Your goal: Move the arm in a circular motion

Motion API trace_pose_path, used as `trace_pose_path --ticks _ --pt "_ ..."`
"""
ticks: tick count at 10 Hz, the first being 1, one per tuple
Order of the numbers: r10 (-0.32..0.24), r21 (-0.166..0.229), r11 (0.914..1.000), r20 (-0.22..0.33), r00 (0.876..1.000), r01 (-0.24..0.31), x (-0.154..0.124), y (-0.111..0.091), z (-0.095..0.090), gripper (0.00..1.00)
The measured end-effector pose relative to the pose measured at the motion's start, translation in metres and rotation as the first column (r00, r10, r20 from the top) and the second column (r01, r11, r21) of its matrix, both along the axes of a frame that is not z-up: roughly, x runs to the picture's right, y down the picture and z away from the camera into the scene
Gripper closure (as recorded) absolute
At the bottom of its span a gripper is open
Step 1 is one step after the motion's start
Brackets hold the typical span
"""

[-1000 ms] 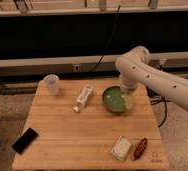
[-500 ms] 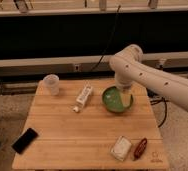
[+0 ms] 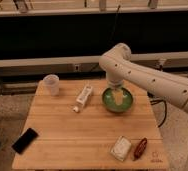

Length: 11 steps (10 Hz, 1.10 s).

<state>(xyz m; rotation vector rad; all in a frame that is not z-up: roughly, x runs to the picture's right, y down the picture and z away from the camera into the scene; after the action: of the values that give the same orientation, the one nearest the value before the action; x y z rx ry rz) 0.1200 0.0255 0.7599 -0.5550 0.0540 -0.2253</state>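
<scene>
Dark panels and grey rails back a wooden bench point(image 3: 87, 130), where I am running the rig remotely through a circular sweep. The arm point(image 3: 152, 82) reaches in from the right edge of the view, its thick white tube rising to a rounded joint above the far side of the bench, then turning down. At its end the tool point(image 3: 118, 95) hangs over a green bowl point(image 3: 107, 104) and sits well above the rim. I cannot tell whether the tool is wide, narrow or holding anything, as it merges with pale contents in the bowl.

The task's thing is the arm itself, so it lies directly behind and above the tool, its last link dropping almost straight onto it. Nothing on the bench marks a path, so a single view does not show how much of the circle has been traced. My judgement is that the sweep is under way with the loop not yet closed.

Around the bowl, a clear cup point(image 3: 51, 84) stands at the far left, a white bottle point(image 3: 84, 95) lies just left of the bowl, a black phone point(image 3: 25, 140) sits at the near left edge, and a white packet point(image 3: 121, 148) and a reddish snack point(image 3: 140, 148) lie near the front right.
</scene>
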Motion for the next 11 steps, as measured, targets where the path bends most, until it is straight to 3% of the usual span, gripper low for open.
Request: trace_pose_path --ticks 4,8,11 --pt "-0.022 -0.001 0.9997 0.021 1.0 0.023 -0.04 0.014 -0.007 0.2" --pt "-0.04 -0.011 0.9991 0.039 0.998 0.041 -0.031 0.041 -0.023 0.2" --pt "-0.038 -0.012 0.9992 0.057 0.998 0.039 -0.032 0.038 -0.02 0.2"
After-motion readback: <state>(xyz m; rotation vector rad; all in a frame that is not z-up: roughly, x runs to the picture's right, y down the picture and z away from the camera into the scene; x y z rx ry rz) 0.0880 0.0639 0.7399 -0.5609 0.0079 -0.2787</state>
